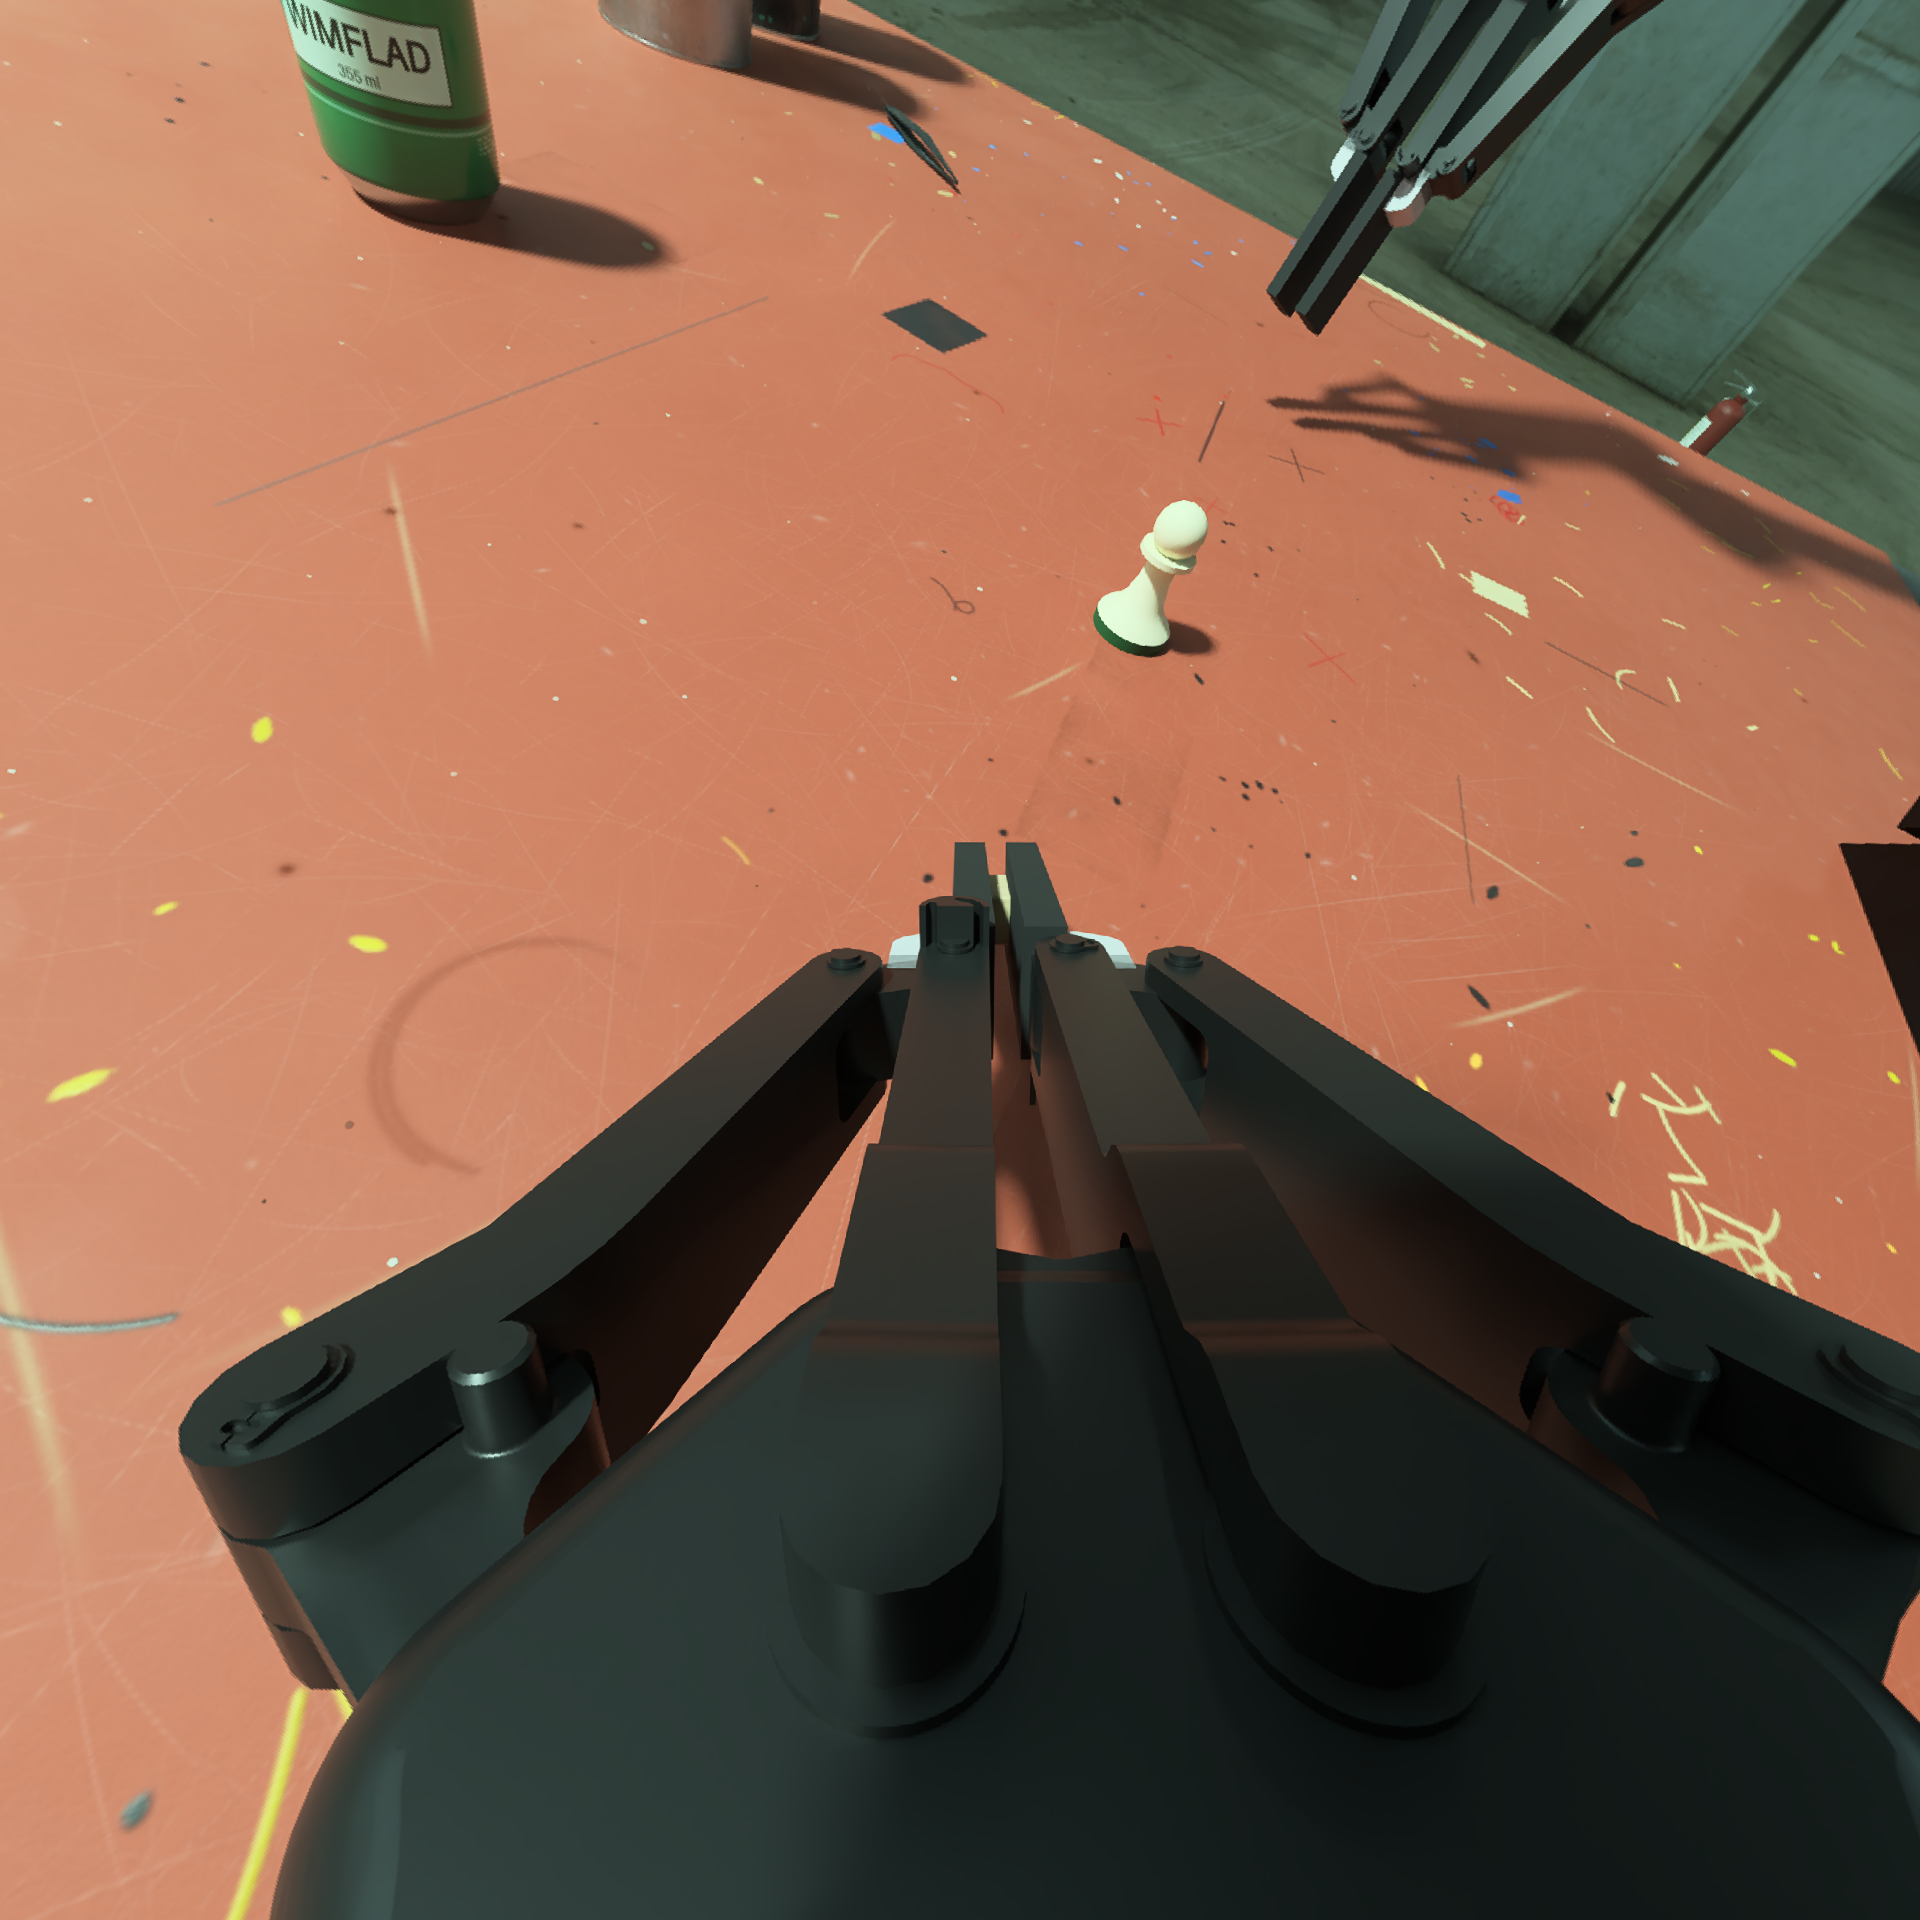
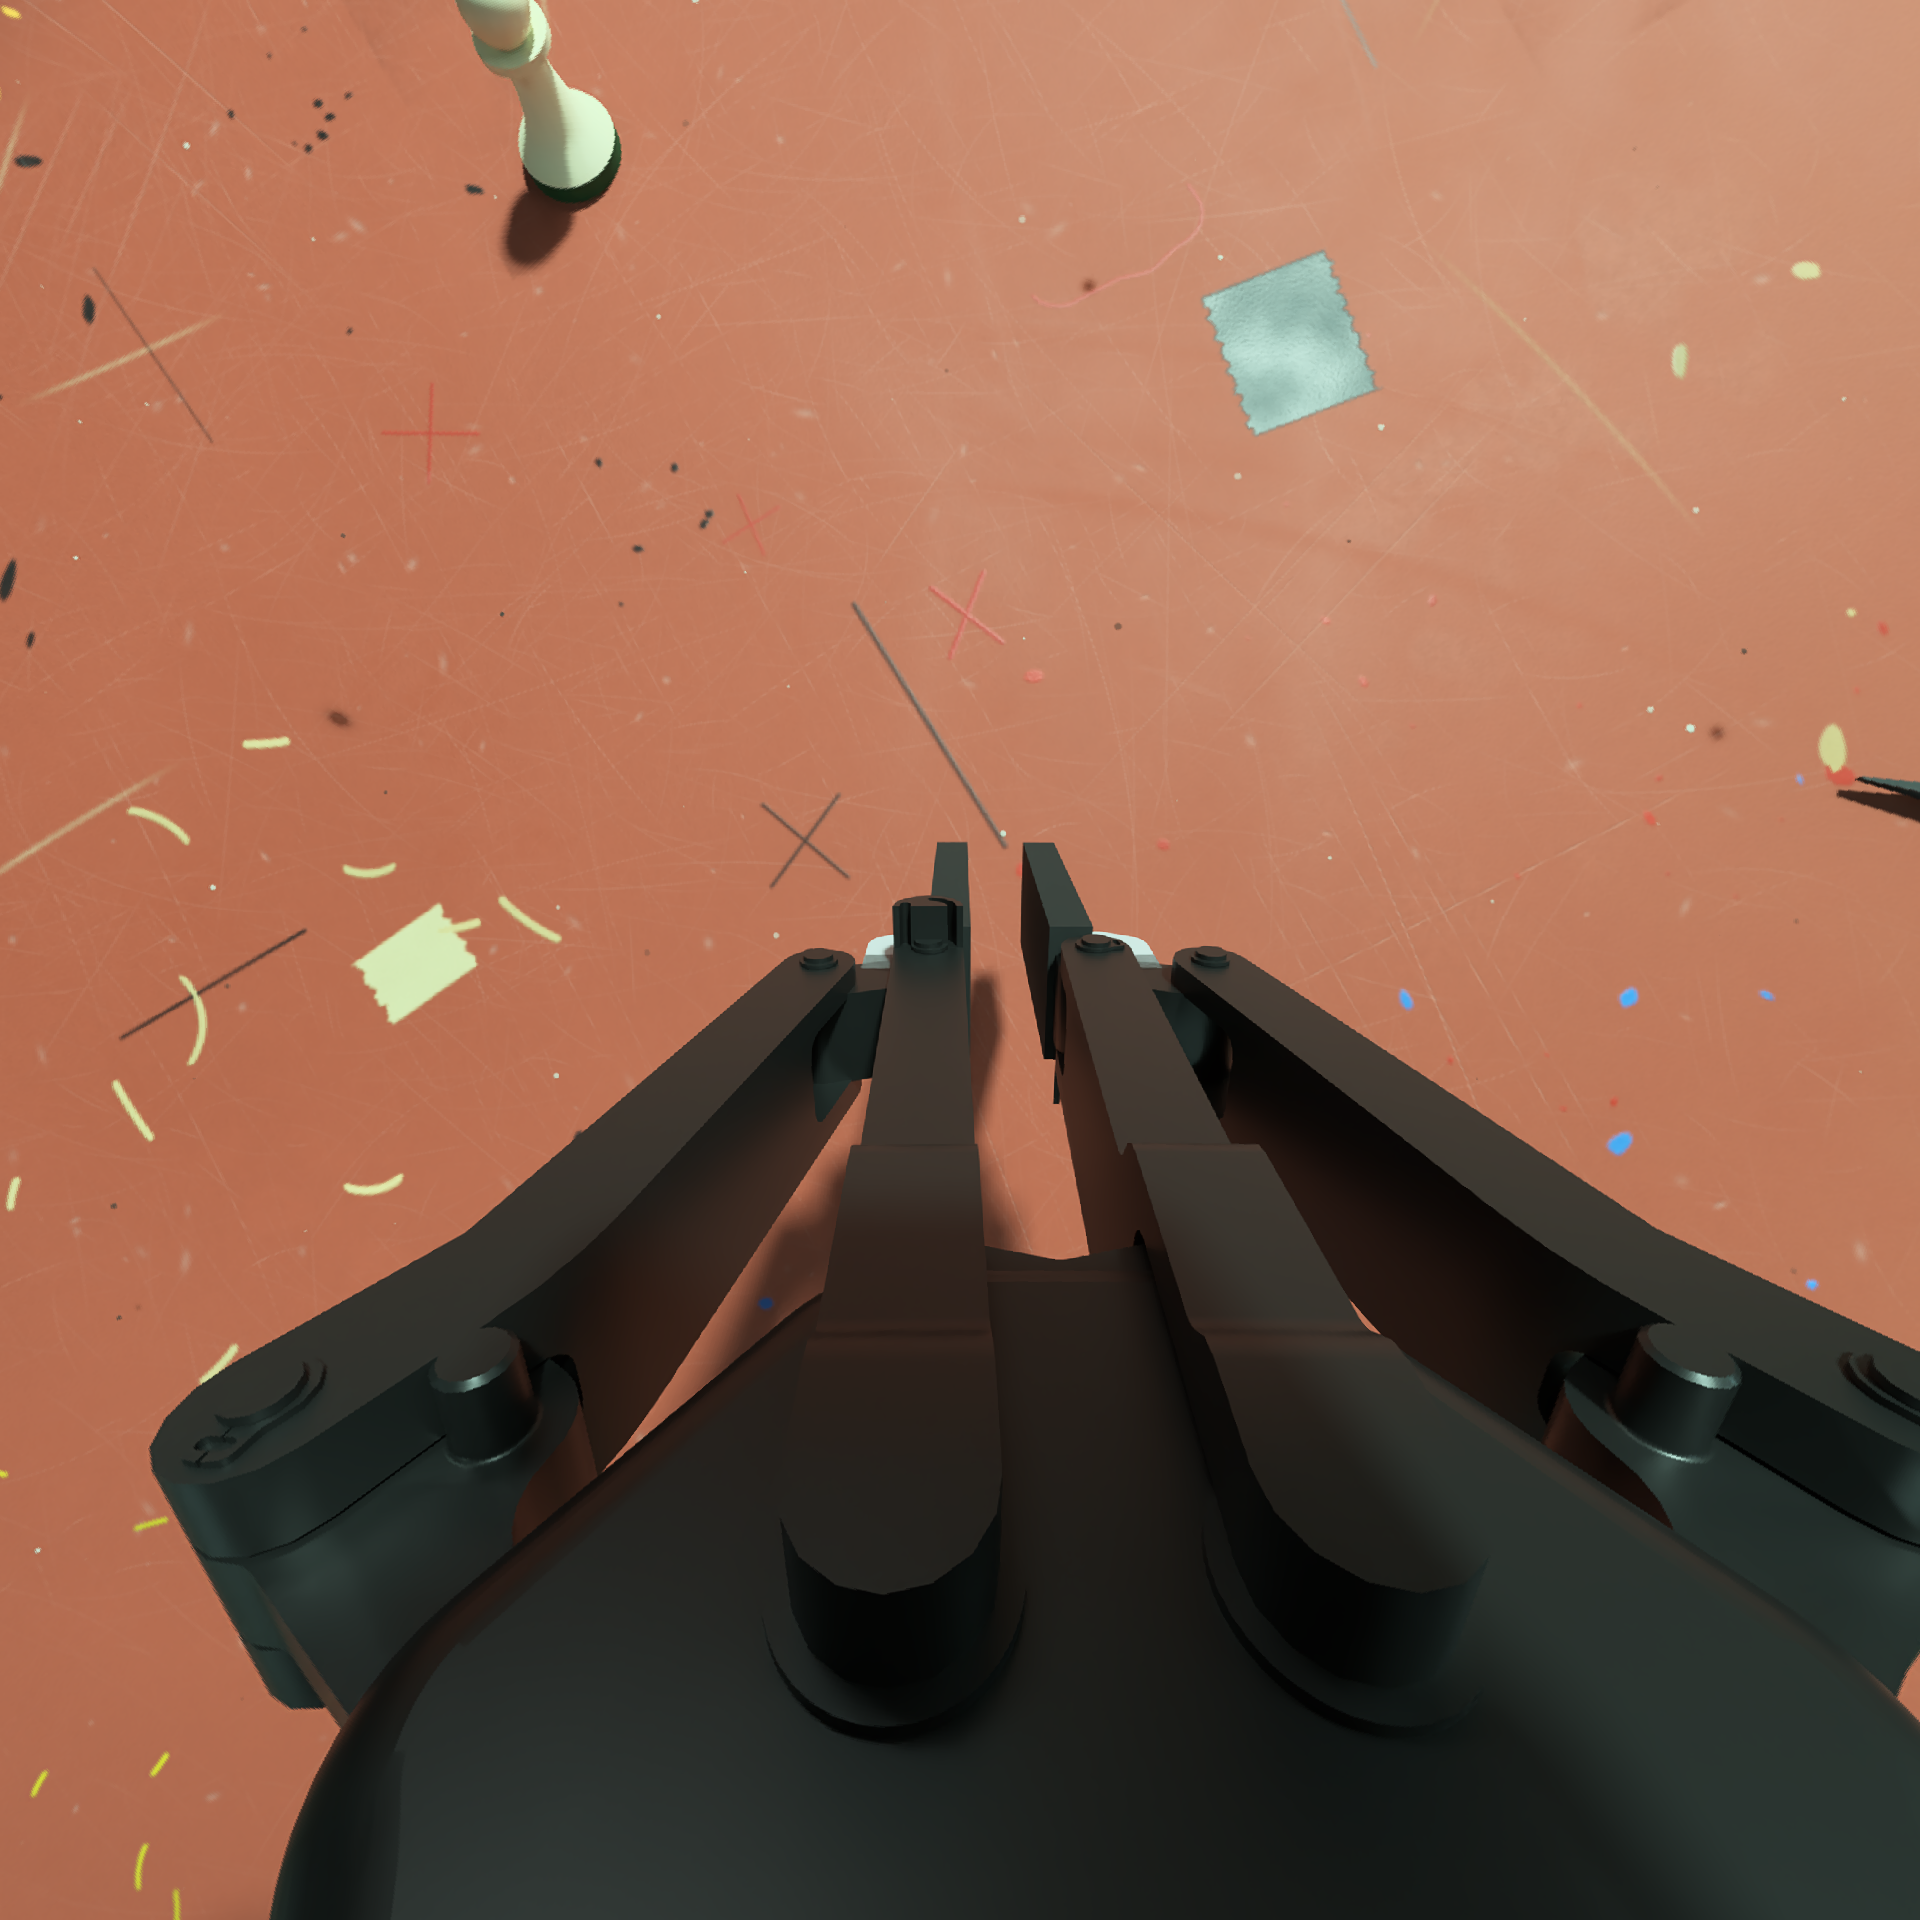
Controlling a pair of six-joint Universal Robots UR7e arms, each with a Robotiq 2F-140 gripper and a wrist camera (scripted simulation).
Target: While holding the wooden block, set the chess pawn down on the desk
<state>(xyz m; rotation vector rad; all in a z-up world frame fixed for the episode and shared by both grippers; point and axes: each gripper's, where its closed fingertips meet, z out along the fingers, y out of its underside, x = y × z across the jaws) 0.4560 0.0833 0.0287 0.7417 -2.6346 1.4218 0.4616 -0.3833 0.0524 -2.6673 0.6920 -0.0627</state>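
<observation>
my left claw (image 1: 995, 868) is pinched nearly together on a thin sliver of pale wood, which i take to be the wooden block (image 1: 1003, 891), though only its edge shows between the pads. my right claw (image 2: 995, 868) hangs above the desk (image 2: 1351, 644) with its jaws a narrow gap apart and nothing between them. the chess pawn (image 1: 1151, 582) already stands on the red surface, well apart from both claws, leaning slightly in the left wrist view, so it may not be sitting flat on its base. the risks i see: a careless sweep of my right arm could clip the pawn and topple it, and so little of the block is caught that any slackening or jolt of my left grip could let it slip out. the green can (image 1: 395, 99) stands far off and is no threat.
</observation>
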